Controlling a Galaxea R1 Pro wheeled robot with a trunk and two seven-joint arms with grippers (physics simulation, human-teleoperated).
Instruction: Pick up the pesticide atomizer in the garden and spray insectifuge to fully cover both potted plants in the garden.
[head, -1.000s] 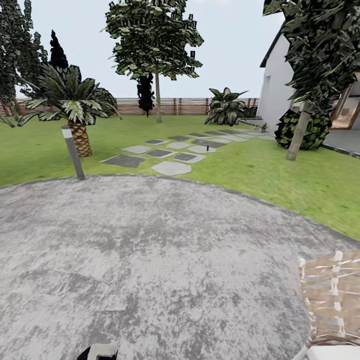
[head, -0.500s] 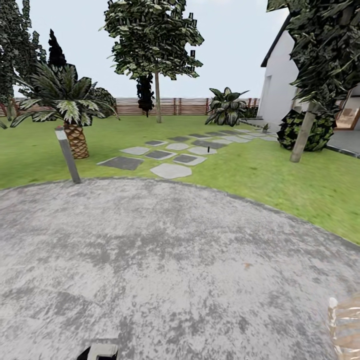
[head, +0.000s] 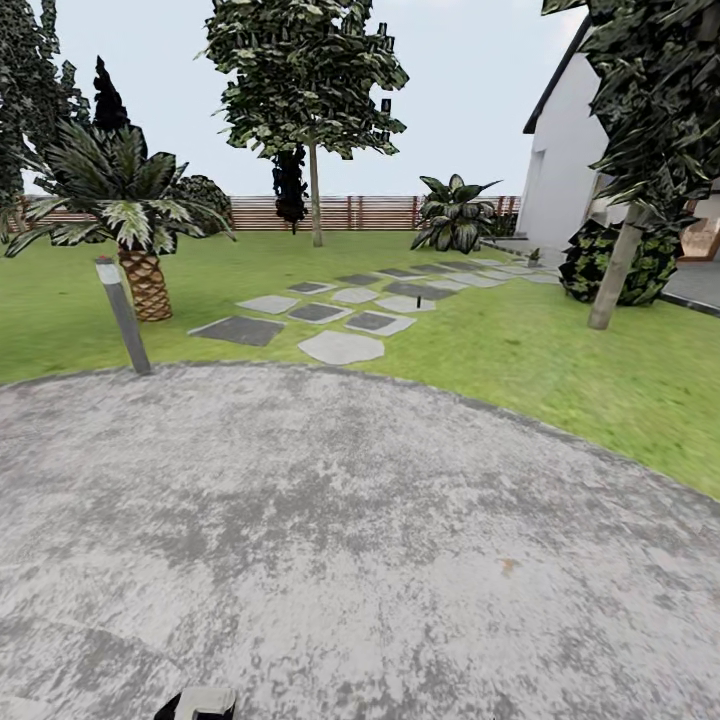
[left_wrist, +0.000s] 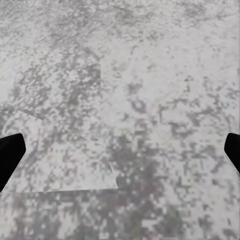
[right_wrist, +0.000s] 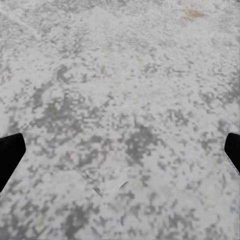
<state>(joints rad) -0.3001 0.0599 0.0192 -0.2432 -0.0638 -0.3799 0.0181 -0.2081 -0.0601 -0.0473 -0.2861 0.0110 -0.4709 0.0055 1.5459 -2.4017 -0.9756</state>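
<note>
On the round grey patio (head: 330, 520) of the garden (head: 600, 390), the left claw (left_wrist: 120, 155) hangs spread wide over bare paving, its dark fingertips (left_wrist: 10, 156) far apart and nothing between them; the right claw (right_wrist: 120, 155) is spread just as wide and equally empty above the same mottled surface. Past the patio's far edge, on one of the pale stepping stones (head: 340, 347) that cross the lawn (head: 80, 320), stands a small dark upright object, most likely the pesticide atomizer (head: 417, 298), well apart from both claws and too small to make out in detail. Farther from the patio, by the white house (head: 560, 170), a tiny green tuft may be one of the potted plants (head: 533, 257); that cannot be confirmed. A slanted grey post (head: 123, 315) marks the patio's rim, with a palm (head: 135, 200) and a slatted wooden fence (head: 370, 212) beyond. The sprayer will probably be light, rigid and easy to tip, so the sound grip looks to be around its thin handle below the head, with the trigger left free. No label, brand or lettering is legible anywhere
</note>
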